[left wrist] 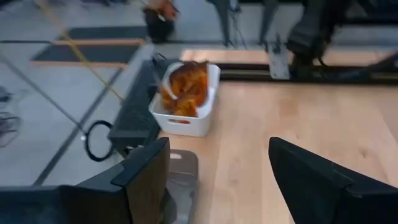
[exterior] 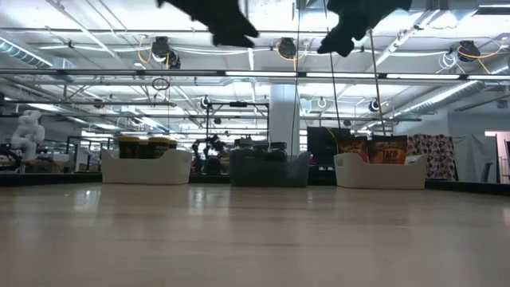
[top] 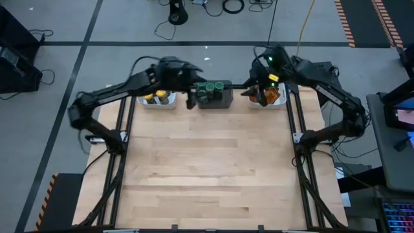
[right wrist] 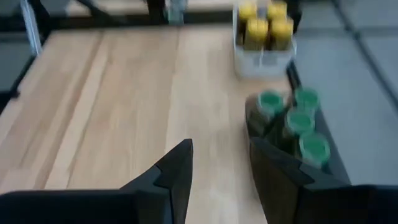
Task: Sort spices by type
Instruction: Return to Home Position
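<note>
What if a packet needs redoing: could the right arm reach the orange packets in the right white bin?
Probably yes: the right gripper hangs open near the right white bin, and its orange packets lie uncovered.

Bins [top: 223,103] line the far edge of the table [top: 207,168]; nearer wood lies open.

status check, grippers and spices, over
Left gripper and right gripper open, empty, raised. Yellow-lid jars in left white bin, green-lid jars in grey bin, orange packets in right white bin. Nothing in the way.
</note>
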